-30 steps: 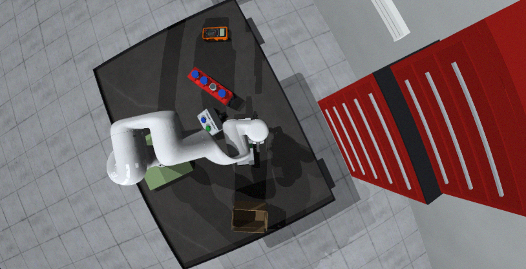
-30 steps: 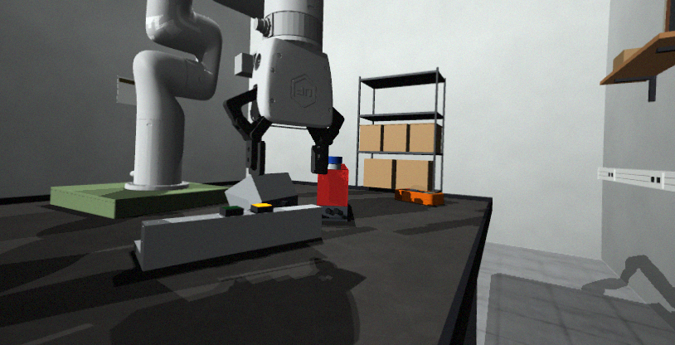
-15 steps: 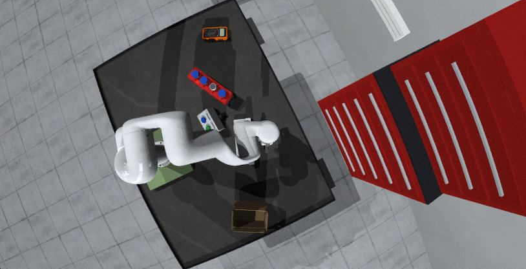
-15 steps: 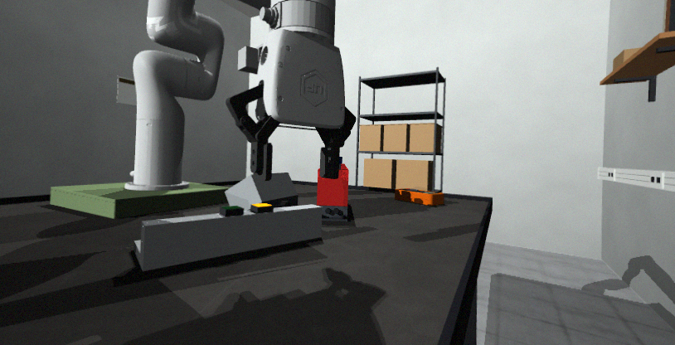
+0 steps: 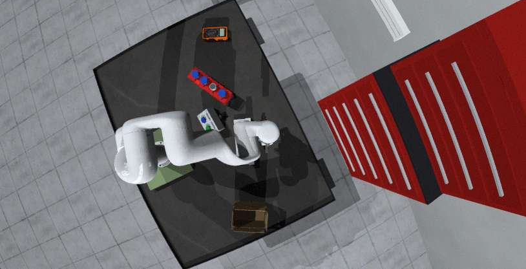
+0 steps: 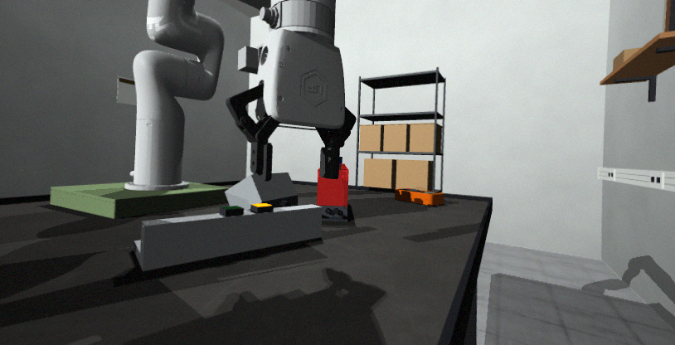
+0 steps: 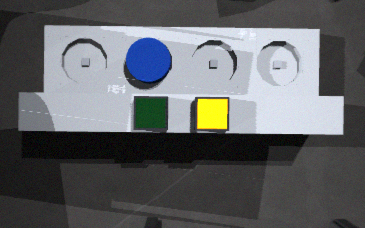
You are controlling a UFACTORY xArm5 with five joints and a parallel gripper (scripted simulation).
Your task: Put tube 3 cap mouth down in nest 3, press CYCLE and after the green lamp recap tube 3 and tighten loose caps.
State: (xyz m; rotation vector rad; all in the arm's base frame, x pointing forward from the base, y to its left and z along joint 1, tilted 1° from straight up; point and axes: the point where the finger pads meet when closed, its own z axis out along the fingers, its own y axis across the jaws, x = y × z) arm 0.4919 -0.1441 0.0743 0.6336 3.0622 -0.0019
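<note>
Cap tray (image 7: 290, 107): pale grey block, seen whole from the wrist; four round nests in a row.
- First nest from the left (image 7: 84, 61): bare, centre peg visible.
- Second nest: blue cap (image 7: 148, 59) lying flat in it, hiding the peg.
- Third and fourth nests: bare; nest numbers too small to read.
- Green lamp (image 7: 150, 113): dark.
- Amber lamp (image 7: 212, 113): lit yellow.

Gripper (image 6: 294, 161): fingers spread wide, holding nothing, above the tray; in the top view hidden under the arm.

Decapping station (image 5: 227, 97): red; three blue caps on, tube 3 (image 5: 212, 86) uncapped. In the exterior view partly hidden behind a finger.

Key housing (image 5: 215, 117): partly cut off by the arm.
</note>
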